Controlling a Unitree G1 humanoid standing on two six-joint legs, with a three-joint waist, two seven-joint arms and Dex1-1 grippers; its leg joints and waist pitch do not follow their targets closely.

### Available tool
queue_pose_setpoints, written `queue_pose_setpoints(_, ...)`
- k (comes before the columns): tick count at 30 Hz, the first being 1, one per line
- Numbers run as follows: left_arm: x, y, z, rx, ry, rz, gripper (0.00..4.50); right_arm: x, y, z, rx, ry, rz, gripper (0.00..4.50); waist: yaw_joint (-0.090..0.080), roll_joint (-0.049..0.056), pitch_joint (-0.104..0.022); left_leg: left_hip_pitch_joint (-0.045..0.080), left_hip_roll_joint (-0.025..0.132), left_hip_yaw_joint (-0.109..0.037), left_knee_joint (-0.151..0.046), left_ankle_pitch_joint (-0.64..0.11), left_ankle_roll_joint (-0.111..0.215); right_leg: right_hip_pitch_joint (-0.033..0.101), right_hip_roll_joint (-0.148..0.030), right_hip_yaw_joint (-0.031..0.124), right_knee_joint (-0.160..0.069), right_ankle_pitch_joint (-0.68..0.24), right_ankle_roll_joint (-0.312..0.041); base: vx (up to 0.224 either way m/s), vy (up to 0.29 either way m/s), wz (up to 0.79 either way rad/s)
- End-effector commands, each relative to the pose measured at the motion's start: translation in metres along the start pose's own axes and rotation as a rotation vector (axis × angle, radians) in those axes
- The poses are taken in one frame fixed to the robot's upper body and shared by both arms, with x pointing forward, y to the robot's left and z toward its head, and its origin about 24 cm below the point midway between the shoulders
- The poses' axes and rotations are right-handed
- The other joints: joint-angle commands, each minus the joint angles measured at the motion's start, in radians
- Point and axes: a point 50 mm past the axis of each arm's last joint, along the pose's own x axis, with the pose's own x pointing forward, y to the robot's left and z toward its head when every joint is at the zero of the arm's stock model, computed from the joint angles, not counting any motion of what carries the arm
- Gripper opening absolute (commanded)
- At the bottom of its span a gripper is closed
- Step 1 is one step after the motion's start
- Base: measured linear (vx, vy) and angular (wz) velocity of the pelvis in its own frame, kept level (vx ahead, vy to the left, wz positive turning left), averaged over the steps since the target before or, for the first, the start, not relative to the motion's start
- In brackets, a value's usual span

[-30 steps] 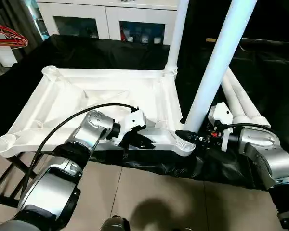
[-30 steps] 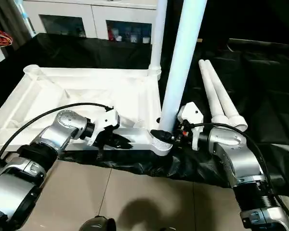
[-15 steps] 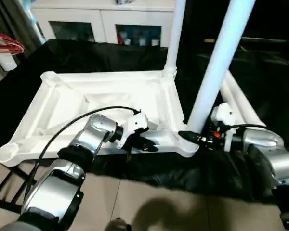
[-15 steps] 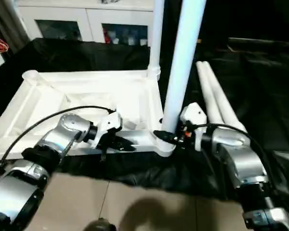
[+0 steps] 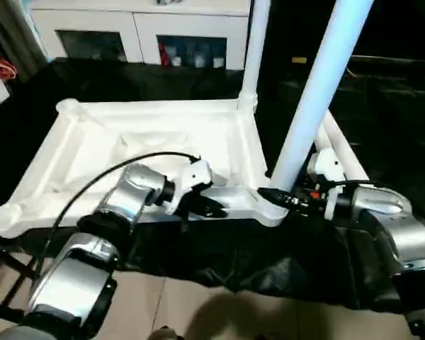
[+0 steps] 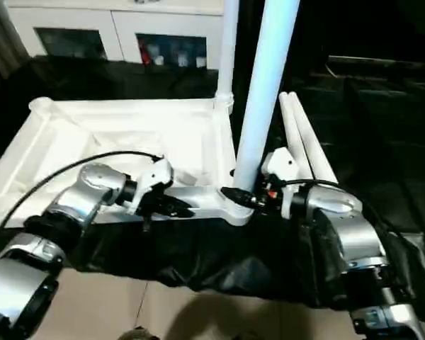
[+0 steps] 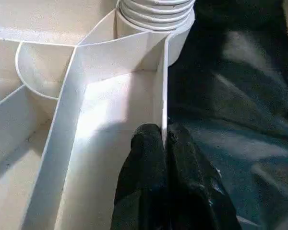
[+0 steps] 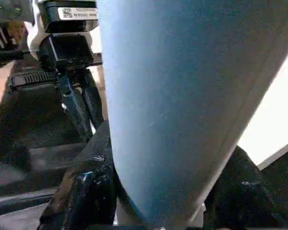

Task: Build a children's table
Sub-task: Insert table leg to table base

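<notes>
Table top [image 5: 163, 142]: white, upside down with ribs showing, on the black cloth [image 5: 219, 248], its near rim along the cloth's front edge
Left gripper [image 5: 214, 208]: jaws pinching that near rim
Right gripper [image 5: 273, 197]: jaws around the leg [image 5: 319, 92] standing in the near right corner socket
Far right corner: second leg [image 5: 253, 49] upright
Spare legs [image 6: 304, 145]: on the cloth beside the top's right edge

Both grippers have moved a little, and the table top with them: more of the black cloth [image 5: 219, 255] hanging below the near edge of the table top [image 5: 127, 142] shows now (the floor tiles show less).
</notes>
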Motion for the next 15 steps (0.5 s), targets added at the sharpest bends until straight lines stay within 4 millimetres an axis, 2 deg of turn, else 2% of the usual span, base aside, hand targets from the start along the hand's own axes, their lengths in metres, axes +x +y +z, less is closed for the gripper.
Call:
queue_pose_setpoints(1, -0.0062, 0.0042, 0.0325, 0.105, -0.113, -0.015, 0.0, 0.004, 0.0162, -0.0428, 0.125, 0.173, 0.05, 1.88, -0.003, -0.003, -0.052, 0.008, 0.029, 0.021, -0.092, -0.191, 0.048, 0.078, -0.037, 0.019, -0.086, -0.254, -0.267, -0.053, 0.012, 0.04)
queue_pose_setpoints(2, -0.0065, 0.0043, 0.0321, 0.106, -0.108, -0.015, 0.0, 0.0041, 0.0159, -0.0426, 0.124, 0.173, 0.051, 1.88, -0.006, -0.007, -0.051, 0.008, 0.032, 0.022, -0.098, -0.215, 0.04, 0.08, -0.038, 0.019, -0.09, -0.306, -0.248, -0.072, 0.018, 0.06)
queue_pose_setpoints(4, -0.0071, 0.0043, 0.0316, 0.108, -0.102, -0.016, 0.0, 0.0045, 0.0156, -0.042, 0.123, 0.172, 0.052, 1.88, -0.008, -0.005, -0.05, 0.014, 0.036, 0.026, -0.104, -0.224, 0.04, 0.075, -0.041, 0.02, -0.097, -0.328, -0.236, 0.0, 0.0, 0.0)
queue_pose_setpoints(6, -0.0077, 0.0042, 0.0314, 0.108, -0.099, -0.018, 0.0, 0.005, 0.0152, -0.0415, 0.122, 0.171, 0.052, 1.88, -0.013, -0.004, -0.047, 0.013, 0.038, 0.026, -0.109, -0.241, 0.038, 0.073, -0.04, 0.02, -0.099, -0.336, -0.234, 0.0, 0.0, 0.0)
queue_pose_setpoints(7, -0.0083, 0.0043, 0.0314, 0.108, -0.099, -0.019, 0.0, 0.0053, 0.0149, -0.0411, 0.121, 0.171, 0.052, 1.88, -0.014, -0.006, -0.051, 0.011, 0.037, 0.025, -0.108, -0.226, 0.037, 0.078, -0.042, 0.02, -0.097, -0.323, -0.232, 0.0, 0.0, 0.0)
queue_pose_setpoints(10, -0.0091, 0.0045, 0.0315, 0.107, -0.1, -0.016, 0.0, 0.0059, 0.0147, -0.0405, 0.12, 0.169, 0.052, 1.88, -0.017, -0.007, -0.055, 0.005, 0.035, 0.027, -0.102, -0.161, 0.052, 0.08, -0.041, 0.02, -0.087, -0.213, -0.258, 0.0, 0.0, 0.0)
queue_pose_setpoints(13, -0.0101, 0.0061, 0.0308, 0.097, -0.104, 0.021, 0.0, 0.008, 0.014, -0.0409, 0.121, 0.165, 0.038, 1.88, -0.018, -0.007, -0.058, 0.005, 0.036, 0.029, -0.099, -0.135, 0.064, 0.081, -0.043, 0.019, -0.084, -0.176, -0.277, 0.0, 0.0, 0.0)
queue_pose_setpoints(15, -0.011, 0.0075, 0.0301, 0.092, -0.112, 0.053, 0.0, 0.0103, 0.0121, -0.0418, 0.126, 0.164, 0.005, 1.88, -0.019, -0.007, -0.056, 0.004, 0.036, 0.03, -0.1, -0.143, 0.061, 0.08, -0.043, 0.019, -0.086, -0.19, -0.278, 0.0, 0.0, 0.0)
